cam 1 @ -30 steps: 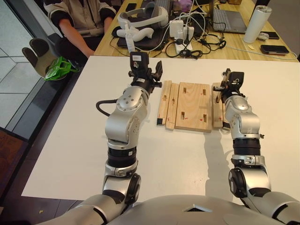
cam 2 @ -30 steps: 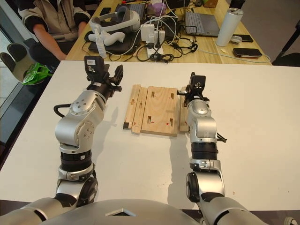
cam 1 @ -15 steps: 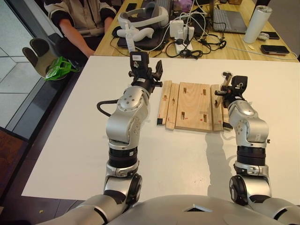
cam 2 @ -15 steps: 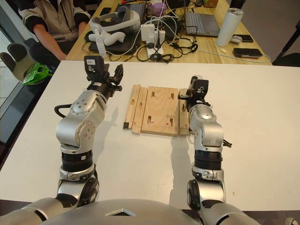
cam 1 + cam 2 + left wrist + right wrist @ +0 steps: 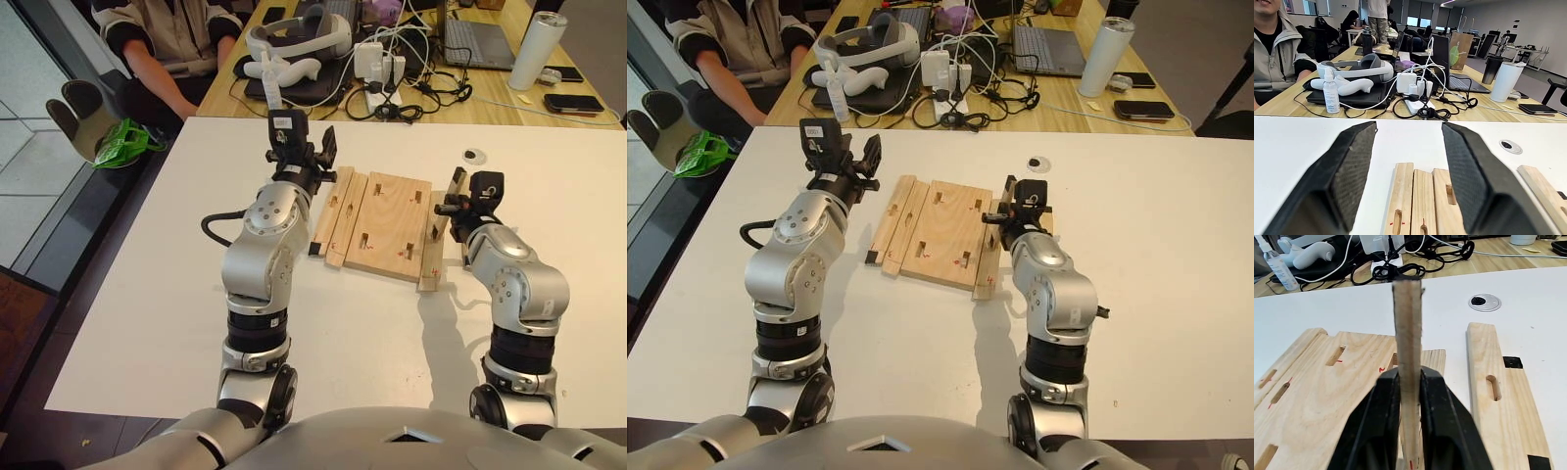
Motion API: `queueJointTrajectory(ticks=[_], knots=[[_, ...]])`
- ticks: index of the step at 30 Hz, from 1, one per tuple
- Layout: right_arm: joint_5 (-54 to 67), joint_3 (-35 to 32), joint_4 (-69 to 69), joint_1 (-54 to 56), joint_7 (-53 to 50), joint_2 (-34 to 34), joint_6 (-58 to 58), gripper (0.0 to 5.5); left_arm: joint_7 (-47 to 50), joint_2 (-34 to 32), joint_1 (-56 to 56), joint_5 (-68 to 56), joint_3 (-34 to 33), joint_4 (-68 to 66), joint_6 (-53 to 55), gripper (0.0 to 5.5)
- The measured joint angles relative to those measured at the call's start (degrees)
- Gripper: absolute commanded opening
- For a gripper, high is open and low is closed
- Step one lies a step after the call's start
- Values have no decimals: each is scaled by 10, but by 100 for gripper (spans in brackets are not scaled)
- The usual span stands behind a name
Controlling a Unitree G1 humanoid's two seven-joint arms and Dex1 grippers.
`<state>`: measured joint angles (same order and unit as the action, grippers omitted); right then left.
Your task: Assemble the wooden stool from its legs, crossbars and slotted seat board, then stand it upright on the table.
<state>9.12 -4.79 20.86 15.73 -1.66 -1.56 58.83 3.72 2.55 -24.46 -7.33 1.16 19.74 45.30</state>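
The slotted seat board (image 5: pixel 387 225) lies flat and skewed on the white table (image 5: pixel 157 294). Two wooden legs (image 5: pixel 328 213) lie side by side against its left edge. My right gripper (image 5: pixel 1408 377) is shut on a wooden bar (image 5: pixel 431 250) held above the leg at the board's right side. Another slotted leg (image 5: pixel 1503 396) lies flat just right of that bar. My left gripper (image 5: pixel 304 149) hovers open beyond the far ends of the two left legs (image 5: pixel 1413 196), with nothing between its fingers (image 5: pixel 1347 166).
A round cable grommet (image 5: pixel 475 154) sits in the table behind the right gripper. The wooden desk (image 5: pixel 490 83) at the back carries a headset, cables, a laptop and a white tumbler (image 5: pixel 538 49). A green bag (image 5: pixel 122 142) lies by a chair left of the table.
My right gripper has drawn back toward me with the bar in it. The seat board and the legs have slid left and turned askew. The left arm has barely moved.
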Motion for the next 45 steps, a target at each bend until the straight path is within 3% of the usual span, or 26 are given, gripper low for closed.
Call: queueJointTrajectory(ticks=[9,16,22,39,42,45], knots=[[29,77,26,110,185,-113,-123,40,-20,-55,-100,1,-55,-110,-73,247],[51,121,-12,115,259,-120,-172,40,-24,-11,-158,-5,-27,-159,-108,247],[45,130,-58,122,261,-117,-214,40,-37,13,-124,-12,11,-125,-84,247],[23,140,-103,137,254,-100,-247,40,-57,13,-119,-12,18,-97,-62,247],[-2,138,-98,137,211,-96,-234,40,-58,5,-116,-12,12,-96,-61,247],[-54,108,-61,125,101,-79,-148,40,-52,-24,-100,-11,-23,-88,-60,247]])
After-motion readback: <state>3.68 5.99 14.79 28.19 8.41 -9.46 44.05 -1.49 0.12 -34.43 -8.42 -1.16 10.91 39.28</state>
